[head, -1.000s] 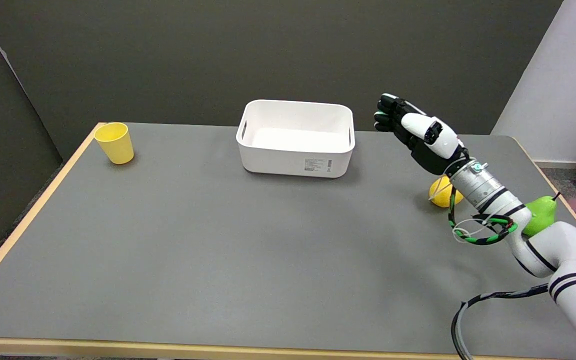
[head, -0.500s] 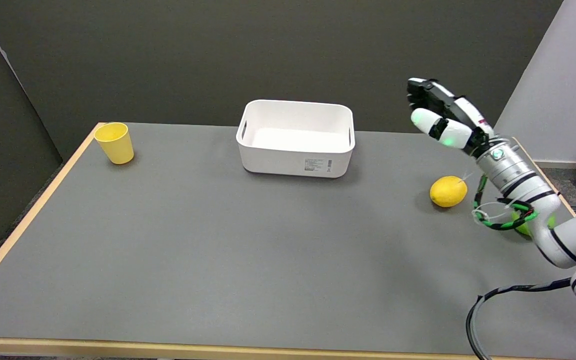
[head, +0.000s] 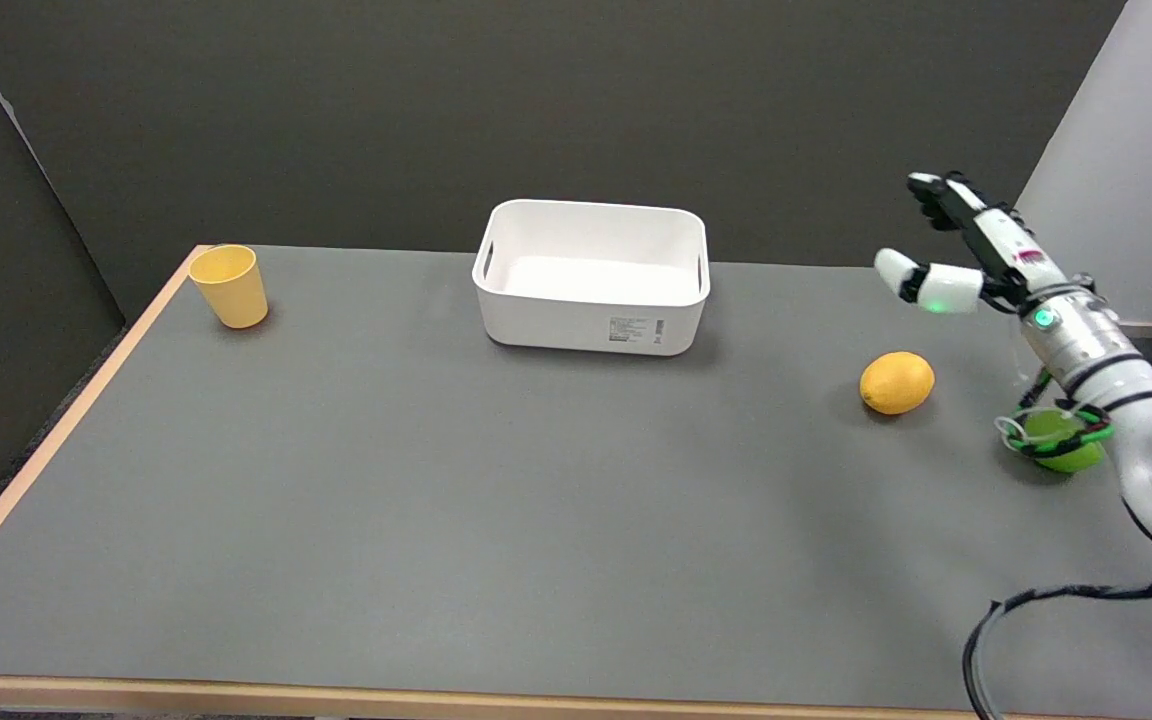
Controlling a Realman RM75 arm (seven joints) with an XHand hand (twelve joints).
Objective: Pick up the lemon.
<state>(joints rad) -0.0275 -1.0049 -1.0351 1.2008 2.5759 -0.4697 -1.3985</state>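
The yellow lemon [head: 897,382] lies on the grey table [head: 436,480] at the right, in full view and untouched. My right hand [head: 966,250] hangs in the air above and to the right of it, well apart from the fruit. Its fingers are stretched out and spread, with the thumb pointing left, and it holds nothing.
A white bin [head: 592,275] stands at the back centre. At the back left corner is a yellow cup [head: 229,285]. A green pear [head: 1061,450] sits near the right edge, partly hidden behind my forearm and its cables.
My right hand has swung from over the lemon's far left side to the right, uncovering the lemon. The lemon has stayed in place.
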